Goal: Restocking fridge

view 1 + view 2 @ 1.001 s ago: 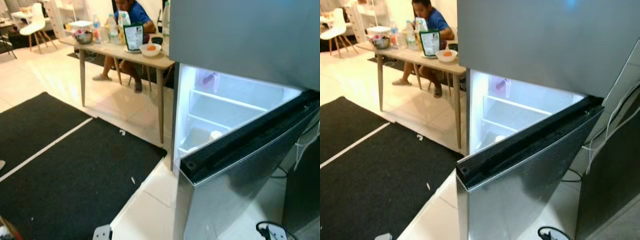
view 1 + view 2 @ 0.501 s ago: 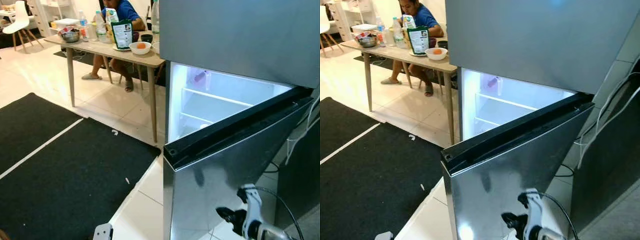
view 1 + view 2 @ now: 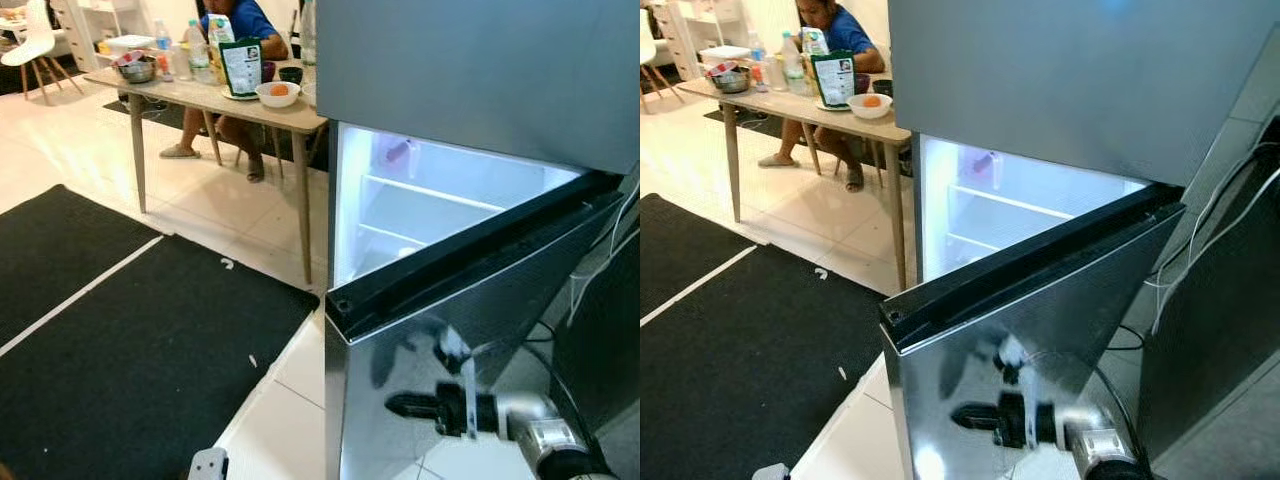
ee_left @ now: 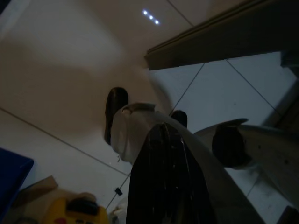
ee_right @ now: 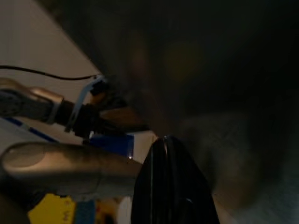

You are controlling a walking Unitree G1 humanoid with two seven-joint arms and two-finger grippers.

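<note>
The steel fridge stands on the right with its lower door (image 3: 480, 290) swung partly open, its black seal facing up. The lit interior (image 3: 420, 215) shows white shelves, a pink-capped item (image 3: 398, 153) high up and a small white cup (image 3: 405, 252) lower down. My right gripper (image 3: 400, 405) is held level in front of the door's outer steel face, pointing left, fingers shut with nothing in them; its reflection shows on the steel. The left wrist view is dark, with the left gripper (image 4: 163, 186) shut, hanging above the floor.
A wooden table (image 3: 200, 97) at the back left carries bottles, a green carton (image 3: 241, 66) and a white bowl (image 3: 277, 94); a person (image 3: 235, 20) sits behind it. A black mat (image 3: 130, 340) covers the floor on the left. Cables (image 3: 610, 260) hang right of the fridge.
My right arm came up into view at the lower right and now reaches level and leftward before the door's steel face. The camera shifted slightly; the door stands as before.
</note>
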